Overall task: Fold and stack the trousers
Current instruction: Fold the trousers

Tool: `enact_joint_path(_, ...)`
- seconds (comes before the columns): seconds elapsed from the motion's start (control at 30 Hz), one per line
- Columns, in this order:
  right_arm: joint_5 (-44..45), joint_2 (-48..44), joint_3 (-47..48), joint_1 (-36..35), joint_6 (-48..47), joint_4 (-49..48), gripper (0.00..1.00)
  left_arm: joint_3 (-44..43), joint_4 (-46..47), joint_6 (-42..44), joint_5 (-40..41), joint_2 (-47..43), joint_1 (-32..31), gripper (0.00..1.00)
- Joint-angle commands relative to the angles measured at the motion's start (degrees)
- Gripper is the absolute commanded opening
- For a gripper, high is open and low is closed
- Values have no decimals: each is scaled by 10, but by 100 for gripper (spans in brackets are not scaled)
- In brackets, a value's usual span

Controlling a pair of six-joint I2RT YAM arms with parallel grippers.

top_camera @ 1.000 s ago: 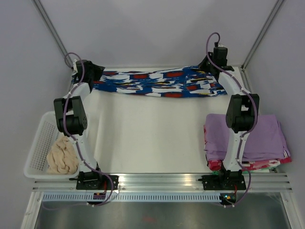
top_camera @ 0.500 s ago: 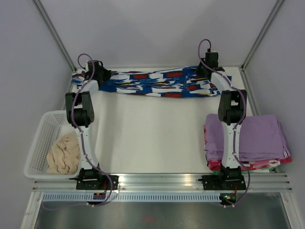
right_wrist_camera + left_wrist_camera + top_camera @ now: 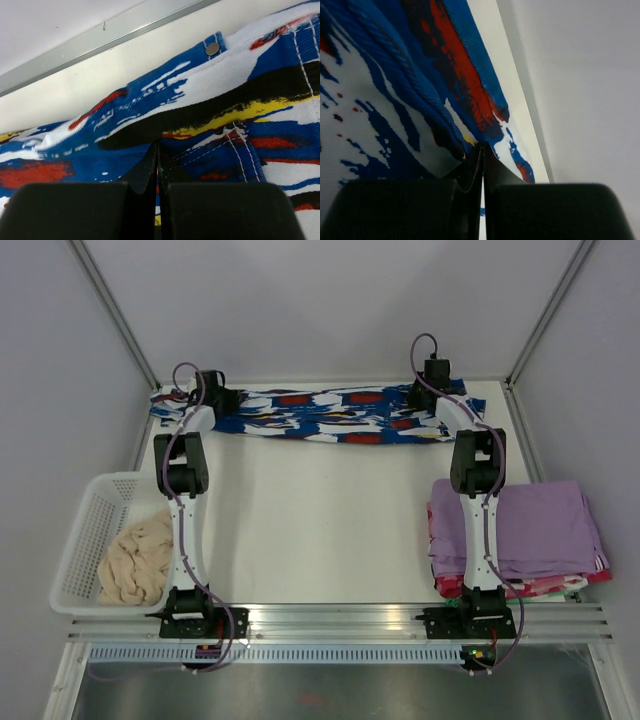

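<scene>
From above, the left arm [image 3: 187, 468] and right arm [image 3: 478, 465] cover both ends of the trousers [image 3: 330, 415] at the table's [image 3: 320, 520] far edge. Wrist views crop the cloth. The right arm hides part of the lilac pile [image 3: 545, 525].

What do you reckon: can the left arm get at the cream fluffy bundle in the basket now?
Probably not at once: the left gripper is shut on the trousers at the far end, arm stretched away from the basket. Nothing covers the cream bundle, so once it lets go, likely yes.
</scene>
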State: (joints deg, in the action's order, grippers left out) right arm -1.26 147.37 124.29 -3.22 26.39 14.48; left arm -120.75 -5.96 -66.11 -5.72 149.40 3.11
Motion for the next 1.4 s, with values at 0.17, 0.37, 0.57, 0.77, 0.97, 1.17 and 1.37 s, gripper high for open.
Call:
enact_joint_path(0.17, 54, -7, -17, 11, 18, 89, 0, -37, -272, -76, 75, -22, -3, 2)
enact_joint_path(0.37, 72, -54, -102, 22, 40, 122, 0, 2, -338, -80, 114, -43, -3, 2)
enact_joint_path(0.57, 114, -127, -221, 28, 39, 114, 0, 39, -396, -96, 171, -93, -4, 2)
enact_joint_path(0.77, 136, -189, -323, 28, 45, 105, 0, 130, -405, -93, 193, -165, 0, 2)
enact_joint_path(0.97, 101, -241, -372, 28, 3, 85, 0, 205, -292, 30, 157, -233, -1, 2)
enact_joint_path(1.17, 16, -291, -359, 23, -55, 50, 0, 241, -188, 124, 145, -310, 0, 9)
enact_joint_path(1.37, -71, -331, -337, -13, -85, 17, 0, 329, -181, 87, 165, -394, 13, 29)
